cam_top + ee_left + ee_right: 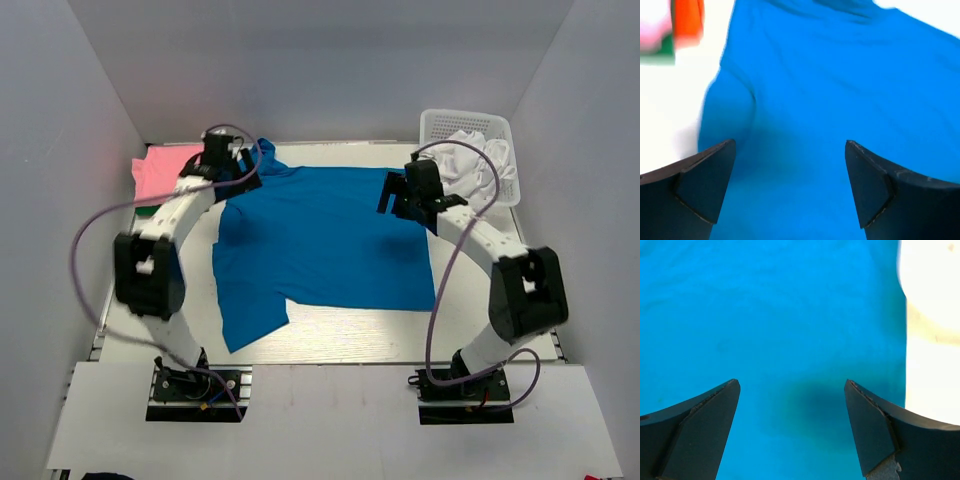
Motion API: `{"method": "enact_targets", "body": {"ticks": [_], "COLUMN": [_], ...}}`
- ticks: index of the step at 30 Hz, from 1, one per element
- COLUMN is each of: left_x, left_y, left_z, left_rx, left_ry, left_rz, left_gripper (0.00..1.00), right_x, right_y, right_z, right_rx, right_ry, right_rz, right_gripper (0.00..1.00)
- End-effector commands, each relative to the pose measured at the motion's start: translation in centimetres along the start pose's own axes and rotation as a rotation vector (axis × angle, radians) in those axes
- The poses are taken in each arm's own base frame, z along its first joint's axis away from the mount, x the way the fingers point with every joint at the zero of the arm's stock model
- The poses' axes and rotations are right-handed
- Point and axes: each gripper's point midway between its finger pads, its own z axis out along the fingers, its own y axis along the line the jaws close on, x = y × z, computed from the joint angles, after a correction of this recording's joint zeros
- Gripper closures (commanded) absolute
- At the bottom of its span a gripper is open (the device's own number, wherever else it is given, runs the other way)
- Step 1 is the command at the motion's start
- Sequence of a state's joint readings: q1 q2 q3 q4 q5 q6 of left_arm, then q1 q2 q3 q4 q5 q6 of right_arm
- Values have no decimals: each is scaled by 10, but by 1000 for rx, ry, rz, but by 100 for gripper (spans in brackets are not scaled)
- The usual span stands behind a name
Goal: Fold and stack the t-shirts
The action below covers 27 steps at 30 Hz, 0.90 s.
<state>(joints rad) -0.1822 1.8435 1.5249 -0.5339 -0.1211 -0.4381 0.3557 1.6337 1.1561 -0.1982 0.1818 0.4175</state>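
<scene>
Blue t-shirt [320, 235]: laid spread across the middle of the table [350, 335], one sleeve extended toward the near left and the hem along the right. Left gripper [790, 150]: held over the far left part of the blue t-shirt, jaws set wide apart, nothing held between them. Right gripper [790, 387]: held over the shirt's far right part, close to its right edge, jaws likewise spread wide and empty. Pink t-shirt [160, 170]: placed at the far left of the table, partly hidden by the left arm, with a sliver of green t-shirt [147, 210] seen at its near edge. Orange-red t-shirt [687, 17]: glimpsed, blurred, beside pink and green in the left wrist view. White lattice basket [470, 125]: stood at the far right corner, with crumpled white cloth [470, 160] lying in it.
</scene>
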Motion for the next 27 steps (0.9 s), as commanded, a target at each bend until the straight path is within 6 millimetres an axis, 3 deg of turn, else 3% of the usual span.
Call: {"method": "enact_targets", "body": {"ticks": [1,2,3,4,8,9,12,14,18,22,25,27], "left_x": [80,93,95,140,205,236,266,276,323,336,329,331], "left_y": [0,-1,-7,8,55,72,76,76,102,106,110,112], "left_z": [-62,-72,-102,-108,-148,-160,-189,-192,-193,-185,-178,-170], "left_rx": [137,178,247,230,76,5,-9,-24,-183,-224,-257,-263], "left_ry": [142,145,108,216,309,405,517,559,690,695,632,606], "left_rz": [-126,-152,-173,-185,-242,-268,-328,-365,-422,-466,-501,-535], "left_gripper": [0,0,0,0,0,0,0,0,0,8,16,30], "right_x": [5,10,5,4,6,7,10,11,14,19,21,24], "right_y": [-7,-12,-13,-12,-14,-14,-19,-21,-28,-39,-41,-43], "right_z": [-15,-21,-21,-27,-26,-27,-28,-29,-31,-30,-32,-33], "right_rx": [11,24,30,20,17,19,35,38,51,77,67,65], "right_ry": [-42,-49,-78,-93,-91,-82,-71,-69,-73,-63,-55,-45], "right_rz": [94,145,163,185,194,192,198,205,216,230,242,255], "right_gripper": [9,9,9,9,9,9,9,9,9,9,9,9]}}
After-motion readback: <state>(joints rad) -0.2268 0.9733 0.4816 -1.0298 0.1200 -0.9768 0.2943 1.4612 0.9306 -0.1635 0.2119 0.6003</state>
